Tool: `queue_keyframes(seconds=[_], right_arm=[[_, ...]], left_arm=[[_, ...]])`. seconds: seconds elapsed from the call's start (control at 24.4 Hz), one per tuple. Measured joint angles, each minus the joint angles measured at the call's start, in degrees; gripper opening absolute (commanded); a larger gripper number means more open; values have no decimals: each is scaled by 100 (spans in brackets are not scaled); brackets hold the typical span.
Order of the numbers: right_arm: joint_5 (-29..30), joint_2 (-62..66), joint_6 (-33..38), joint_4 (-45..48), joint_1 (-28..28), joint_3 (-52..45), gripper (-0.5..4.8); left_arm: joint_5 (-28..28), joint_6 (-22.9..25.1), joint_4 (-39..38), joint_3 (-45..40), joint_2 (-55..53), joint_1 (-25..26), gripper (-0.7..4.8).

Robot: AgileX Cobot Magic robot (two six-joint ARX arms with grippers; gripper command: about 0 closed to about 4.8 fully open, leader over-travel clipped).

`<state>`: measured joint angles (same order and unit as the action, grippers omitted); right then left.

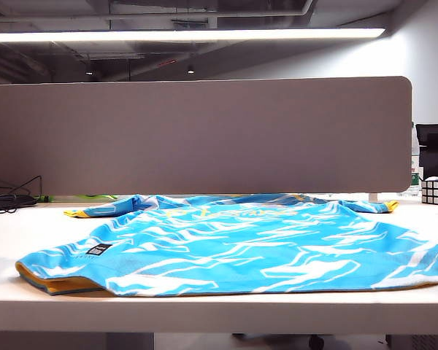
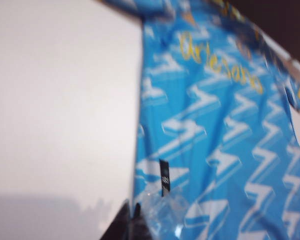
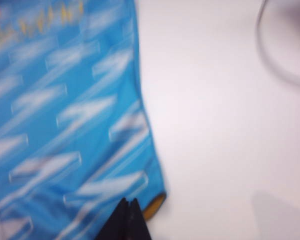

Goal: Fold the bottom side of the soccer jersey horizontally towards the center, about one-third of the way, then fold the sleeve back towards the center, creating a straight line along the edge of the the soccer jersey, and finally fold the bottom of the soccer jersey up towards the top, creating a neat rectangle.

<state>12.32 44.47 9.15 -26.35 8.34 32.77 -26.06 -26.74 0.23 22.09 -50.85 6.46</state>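
The soccer jersey (image 1: 233, 248) lies spread flat on the white table (image 1: 219, 313), sky-blue with white jagged waves and yellow trim at its hem corners. Neither gripper shows in the exterior view. In the left wrist view my left gripper (image 2: 131, 212) hovers shut over the jersey's (image 2: 220, 135) side edge, near a small black tag (image 2: 164, 184); yellow lettering (image 2: 220, 67) runs across the chest. In the right wrist view my right gripper (image 3: 129, 206) is shut above the opposite hem corner of the jersey (image 3: 65, 125), beside its yellow trim (image 3: 155, 205). Nothing is held.
A grey divider panel (image 1: 197, 135) stands behind the table. A Rubik's cube (image 1: 436, 191) sits at the far right, black cables (image 1: 7, 197) at the far left. Bare tabletop (image 2: 60, 110) flanks the jersey on both sides (image 3: 220, 125).
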Motion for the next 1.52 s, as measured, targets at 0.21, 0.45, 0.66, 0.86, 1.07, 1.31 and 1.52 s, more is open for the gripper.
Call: queue_keyframes(seconds=[0.21,0.45,0.66,0.86,1.07,1.31,1.52], right_arm=[[949,1388,-315,-280,398,487,222],[1432,2341,-332,-195,664,562,296],[1473,2955,-341,-15,691,562,347],[1676,3429,-332,190,688,564,347],[1845,3775,-319,313,691,605,347],[2330,4079,-321,533,673,640,347],[2494,4177,-323,601,387,638,346]], left_arm=[[-1104,243,2,463,-1543,2,159],[-1672,636,37,649,-2640,-2,247],[-1716,638,42,649,-3032,-61,311],[-1659,654,264,658,-3195,-407,333],[-1421,643,514,730,-3416,-879,333],[-1545,647,946,789,-3840,-1283,333],[-1703,660,1005,828,-4002,-1290,332]])
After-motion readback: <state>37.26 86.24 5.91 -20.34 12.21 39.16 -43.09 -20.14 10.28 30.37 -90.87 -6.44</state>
